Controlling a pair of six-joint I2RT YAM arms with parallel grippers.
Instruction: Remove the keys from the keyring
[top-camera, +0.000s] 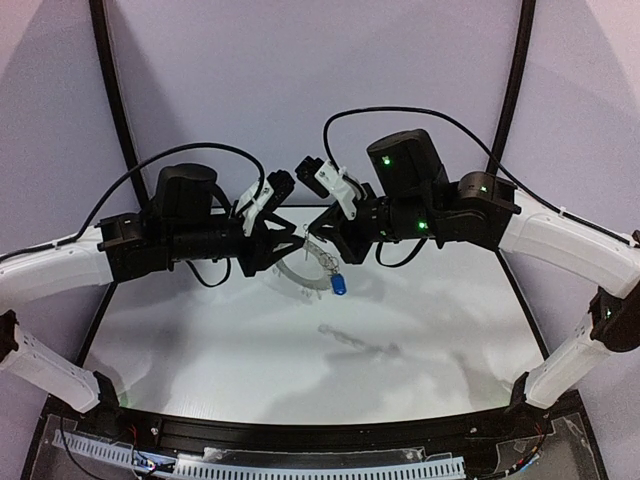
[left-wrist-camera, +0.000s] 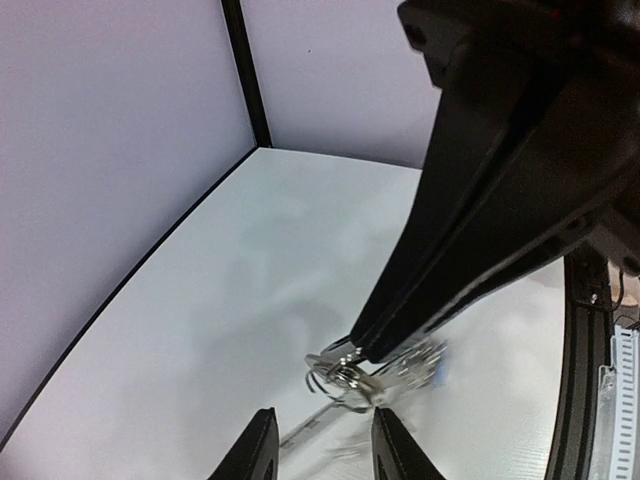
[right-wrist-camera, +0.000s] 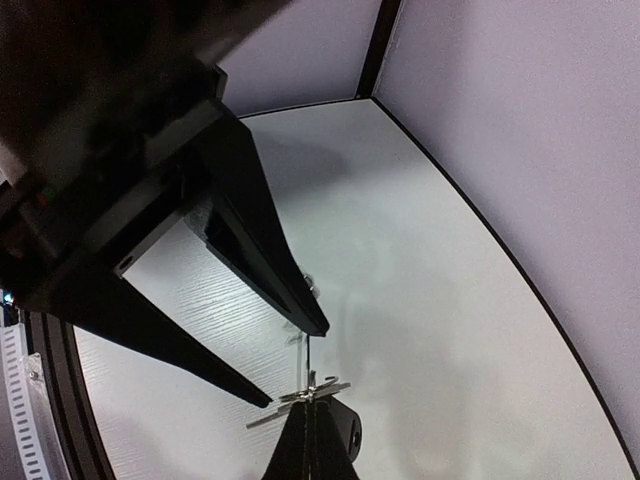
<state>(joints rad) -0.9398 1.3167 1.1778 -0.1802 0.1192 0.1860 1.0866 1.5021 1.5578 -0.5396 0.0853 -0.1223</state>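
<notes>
Both grippers meet in mid-air above the middle of the table. The keyring (top-camera: 303, 268) hangs between them as a pale metal arc with thin wire loops; it also shows in the left wrist view (left-wrist-camera: 345, 372). My right gripper (right-wrist-camera: 311, 402) is shut on the ring's metal edge (right-wrist-camera: 318, 388). My left gripper (left-wrist-camera: 320, 448) is open, with one finger on each side of the ring. The blue-headed key (top-camera: 339, 285) dangles below the ring. A black head with a hole (right-wrist-camera: 347, 437) sits just beside my right fingers, perhaps the black key.
The white table (top-camera: 400, 330) lies below, with a faint shadow of the ring (top-camera: 355, 345) on it. Black frame posts (top-camera: 112, 90) stand at the back corners against pale walls. A cable strip (top-camera: 300, 465) runs along the near edge.
</notes>
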